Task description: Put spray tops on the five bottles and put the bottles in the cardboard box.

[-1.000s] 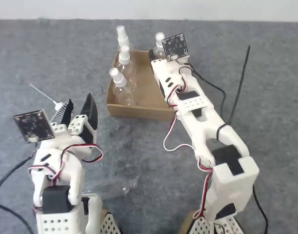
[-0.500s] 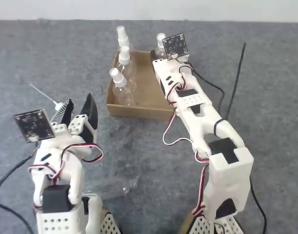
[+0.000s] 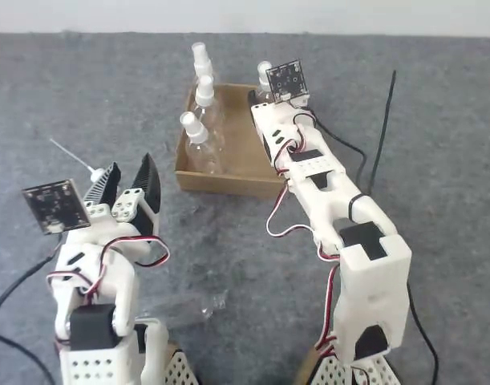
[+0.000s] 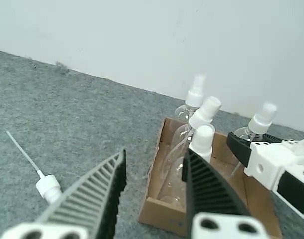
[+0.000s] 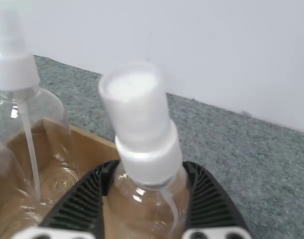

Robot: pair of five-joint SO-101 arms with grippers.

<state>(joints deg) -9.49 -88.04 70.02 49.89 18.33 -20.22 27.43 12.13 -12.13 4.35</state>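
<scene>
1. Three capped bottles (image 3: 203, 120) stand in a row along the left side of the cardboard box (image 3: 236, 180), upper centre of the high view.
2. Clamped at its shoulder by the right tool (image 5: 149, 174), a fourth bottle (image 5: 142, 124) is held upright with its top on, at the box's upper right corner.
3. That bottle's long axis runs straight up and down, with the box just beneath and to the lower left of it. The next move looks like a short drop and a release.
4. Whether its base already rests on the box floor cannot be told, since the right arm covers the lower half of the bottle from above.
5. At lower left the left tool (image 3: 131, 167) has its jaws apart and grips nothing.
6. Just beside it, to the upper left, a loose spray top (image 3: 93, 171) lies on the grey tabletop (image 3: 437, 160), its thin tube pointing toward the upper left. The left arm is much the nearer to it.
7. Between the two arm bases, at lower centre, a clear bottle without its top lies on its side.
</scene>
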